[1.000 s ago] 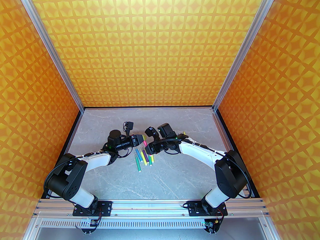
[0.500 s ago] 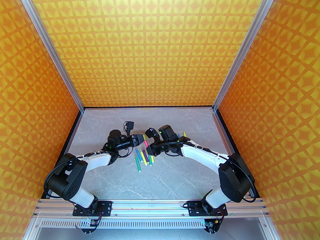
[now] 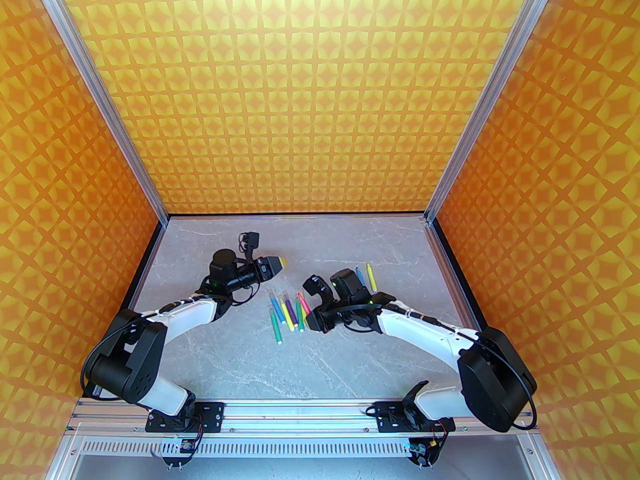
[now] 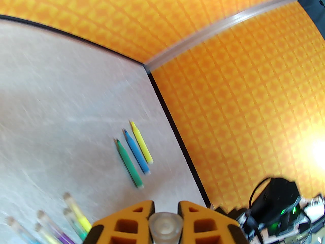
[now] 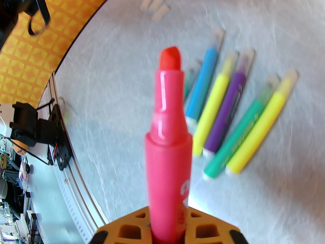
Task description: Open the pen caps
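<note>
Left gripper clamps a translucent cap between its fingers. Right gripper clamps the uncapped pink pen, tip projecting beyond the fingers, above capped pens lying on the table.

Orange patterned walls enclose a grey marbled tabletop.

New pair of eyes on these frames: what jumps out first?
The pink pen, cap off and red tip bare, stands up out of the right gripper in the middle of the right wrist view. The left gripper pinches a translucent cap. A fan of capped pens lies on the table between the arms, boxed in by loud orange patterned walls.
</note>
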`<action>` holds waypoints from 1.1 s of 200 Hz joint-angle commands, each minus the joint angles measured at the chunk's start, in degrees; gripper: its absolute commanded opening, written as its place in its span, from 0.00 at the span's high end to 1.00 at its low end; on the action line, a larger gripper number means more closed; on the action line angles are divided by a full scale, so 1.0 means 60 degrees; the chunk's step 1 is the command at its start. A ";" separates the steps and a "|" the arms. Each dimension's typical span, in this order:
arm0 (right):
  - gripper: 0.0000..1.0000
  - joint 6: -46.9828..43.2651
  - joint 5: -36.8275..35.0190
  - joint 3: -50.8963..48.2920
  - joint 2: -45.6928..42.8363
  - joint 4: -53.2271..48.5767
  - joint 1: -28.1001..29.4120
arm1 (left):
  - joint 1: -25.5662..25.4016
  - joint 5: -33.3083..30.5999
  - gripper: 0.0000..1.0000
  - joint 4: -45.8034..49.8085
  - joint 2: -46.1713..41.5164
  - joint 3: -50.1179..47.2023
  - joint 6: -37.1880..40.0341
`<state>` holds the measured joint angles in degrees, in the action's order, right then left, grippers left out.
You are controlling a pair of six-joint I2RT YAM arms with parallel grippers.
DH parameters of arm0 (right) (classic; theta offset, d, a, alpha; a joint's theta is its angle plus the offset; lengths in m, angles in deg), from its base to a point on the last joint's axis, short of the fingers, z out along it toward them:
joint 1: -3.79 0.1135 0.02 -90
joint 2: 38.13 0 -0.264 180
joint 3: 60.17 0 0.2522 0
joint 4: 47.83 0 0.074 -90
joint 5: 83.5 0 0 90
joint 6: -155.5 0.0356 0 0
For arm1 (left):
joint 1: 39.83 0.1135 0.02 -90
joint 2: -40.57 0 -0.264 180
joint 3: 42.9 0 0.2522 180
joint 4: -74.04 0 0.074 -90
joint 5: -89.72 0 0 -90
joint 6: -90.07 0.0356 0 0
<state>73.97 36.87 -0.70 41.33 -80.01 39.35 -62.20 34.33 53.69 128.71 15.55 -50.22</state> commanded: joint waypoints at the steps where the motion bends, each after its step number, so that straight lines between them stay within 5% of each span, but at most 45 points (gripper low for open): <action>1: 1.00 0.0012 -0.0395 -0.0068 -0.0432 0.0016 -0.0019 | 0.0127 -0.0618 1.00 0.1061 -0.0344 0.0317 0.0338; 83: 1.00 -0.0040 -0.5495 0.1827 0.1144 -0.1953 -0.0328 | 0.0455 -0.4986 1.00 0.9045 -0.1375 0.1352 0.3716; 138: 1.00 -0.0073 -0.6619 0.2970 0.3226 -0.2160 -0.0559 | 0.0550 -0.5587 1.00 1.0493 -0.0444 0.1789 0.4431; 220: 1.00 0.0113 -0.7440 0.3151 0.4328 -0.1945 -0.1013 | 0.0784 -0.6567 1.00 1.1175 0.1583 0.2747 0.4972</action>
<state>74.02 -4.42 17.27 66.16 -91.37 34.47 -58.12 -1.08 117.78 136.10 29.71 -22.68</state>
